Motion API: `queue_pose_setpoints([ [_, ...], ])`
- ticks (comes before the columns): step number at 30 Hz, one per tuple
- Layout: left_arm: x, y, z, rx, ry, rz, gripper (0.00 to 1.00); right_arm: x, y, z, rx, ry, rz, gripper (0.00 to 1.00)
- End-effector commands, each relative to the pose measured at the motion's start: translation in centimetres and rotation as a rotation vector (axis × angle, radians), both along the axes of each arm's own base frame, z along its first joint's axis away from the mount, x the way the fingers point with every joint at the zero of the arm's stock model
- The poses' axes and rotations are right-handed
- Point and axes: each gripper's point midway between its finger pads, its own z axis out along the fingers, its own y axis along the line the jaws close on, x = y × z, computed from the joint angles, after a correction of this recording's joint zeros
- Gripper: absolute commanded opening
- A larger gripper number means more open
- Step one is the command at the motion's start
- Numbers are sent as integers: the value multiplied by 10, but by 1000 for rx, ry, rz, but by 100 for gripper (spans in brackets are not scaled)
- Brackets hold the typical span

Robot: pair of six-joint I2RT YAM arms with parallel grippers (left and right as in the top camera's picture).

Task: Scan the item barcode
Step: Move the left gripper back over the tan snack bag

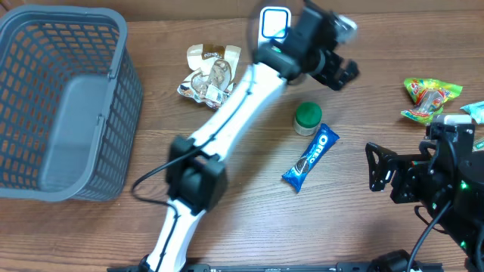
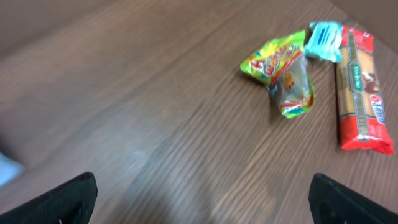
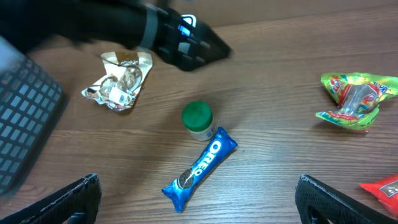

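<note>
1. Layout. The tabletop (image 1: 355,227) carries a grey mesh basket (image 1: 30,53) at its left end. The left arm (image 1: 234,113) crosses the middle diagonally toward the far edge. A lit white-blue unit (image 1: 274,23) sits beside its wrist. It may be the scanner, but this cannot be confirmed.

2. Gripper state. The left gripper (image 1: 344,75) hangs above bare wood near the far edge, jaws spread wide and empty. The right gripper (image 1: 374,168) sits high at the right side, jaws likewise fully apart and empty.

3. Items. A crumpled snack packet (image 1: 208,75) lies near the basket. The blue Oreo packet (image 1: 310,157) lies flat at centre, angled. Its upper end is just beside a green-lidded jar (image 1: 308,118); whether they touch cannot be told. A green candy bag (image 1: 429,97), a red packet (image 2: 364,93) and a teal packet (image 2: 323,38) cluster at the right edge.

4. Step in hand. No item is held, so the task appears to be at item selection. The Oreo packet is the likely candidate, being nearest the right gripper and central in its wrist view. No barcode is visible on its upper face.

5. Next move. Approach across the packet's narrow width and close at its lower end, away from the jar.

6. Clearance. Open wood surrounds the packet below and to the right. The jar and the left arm limit room on the far side.
</note>
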Motion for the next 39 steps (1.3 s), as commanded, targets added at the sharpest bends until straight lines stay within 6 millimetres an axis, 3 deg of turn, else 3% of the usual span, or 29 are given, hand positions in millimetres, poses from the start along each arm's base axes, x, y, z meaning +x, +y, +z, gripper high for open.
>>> queue_pose_setpoints([
  [1, -34, -10, 33, 32, -85, -119, 100, 1, -3, 3, -7, -16, -16, 100],
  [9, -41, 61, 54, 216, -87, 2, 100, 0, -4, 1, -9, -9, -17, 100],
  [19, -27, 152, 37, 275, 99, 133, 100, -1, -4, 1, -10, -6, -16, 100],
  [26, -10, 226, 23, 430, 154, 382, 100, -2, -4, -1, -11, 6, -17, 100],
  [34, 1, 287, 7, 479, 216, 508, 100, -3, -4, -2, -12, 9, -17, 100],
  [39, 5, 317, -19, 408, 315, 540, 100, -3, -4, -2, -12, 8, -17, 100],
])
